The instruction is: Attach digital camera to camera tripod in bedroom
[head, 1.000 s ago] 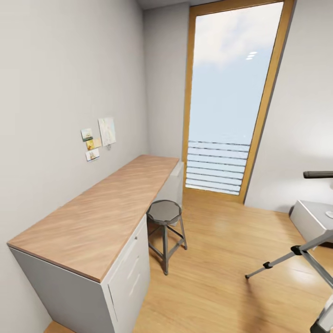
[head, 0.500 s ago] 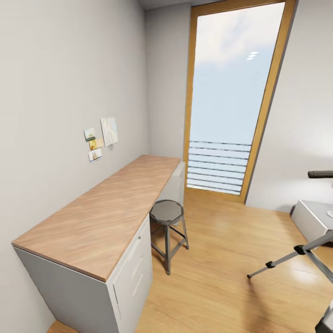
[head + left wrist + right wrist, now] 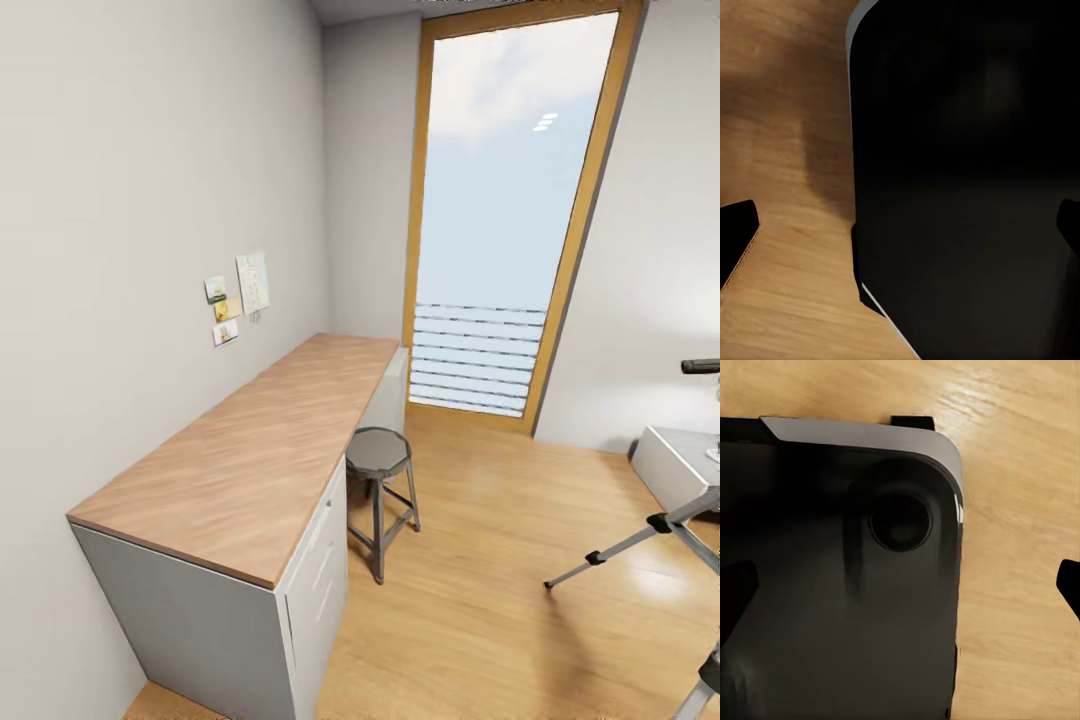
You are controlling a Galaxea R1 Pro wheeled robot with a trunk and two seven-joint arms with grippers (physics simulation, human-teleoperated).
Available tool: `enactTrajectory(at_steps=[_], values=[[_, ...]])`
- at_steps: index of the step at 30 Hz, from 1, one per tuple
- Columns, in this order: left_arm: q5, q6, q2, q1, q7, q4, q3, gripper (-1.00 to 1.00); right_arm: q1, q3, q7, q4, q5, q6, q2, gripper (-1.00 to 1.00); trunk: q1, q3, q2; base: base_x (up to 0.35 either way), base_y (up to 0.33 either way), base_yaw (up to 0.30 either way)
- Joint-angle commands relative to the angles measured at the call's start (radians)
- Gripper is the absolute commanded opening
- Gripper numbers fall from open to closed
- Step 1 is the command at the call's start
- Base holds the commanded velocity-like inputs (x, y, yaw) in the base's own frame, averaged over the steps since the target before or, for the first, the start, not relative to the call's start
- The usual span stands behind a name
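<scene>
The tripod [image 3: 655,525] stands at four o'clock, beside the low white cabinet; I see no camera yet. My left gripper [image 3: 900,232] and right gripper [image 3: 900,592] hang spread, holding nothing. I judge the tripod stiff but tippy, so I'd press gently at its head.

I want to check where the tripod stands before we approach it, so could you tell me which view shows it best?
The head view shows it best: the camera tripod stands at the right edge, with silver legs spread on the wood floor and the black handle above. The two wrist views look down at floor and the robot's dark body, giving nothing of the tripod.
</scene>
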Motion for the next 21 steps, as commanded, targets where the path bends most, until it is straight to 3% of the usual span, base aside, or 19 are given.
enactTrajectory(at_steps=[1,11,21], values=[[0.000,-0.002,0.000,0.001,-0.001,-0.002,0.000,1.00,0.000,0.001,0.000,0.000,0.000,-0.002,0.000,1.00,0.000,-0.001,0.000,-0.096,0.211,-0.121],[0.000,-0.008,-0.001,0.001,-0.001,-0.002,0.000,1.00,0.000,0.002,0.002,0.000,0.000,-0.002,0.000,1.00,0.000,-0.001,0.000,-0.043,0.093,-0.168],[0.000,-0.011,-0.002,0.001,0.002,-0.002,0.000,1.00,0.000,0.001,0.000,-0.001,0.000,-0.002,0.000,1.00,0.000,-0.001,0.000,-0.008,0.019,-0.054]])
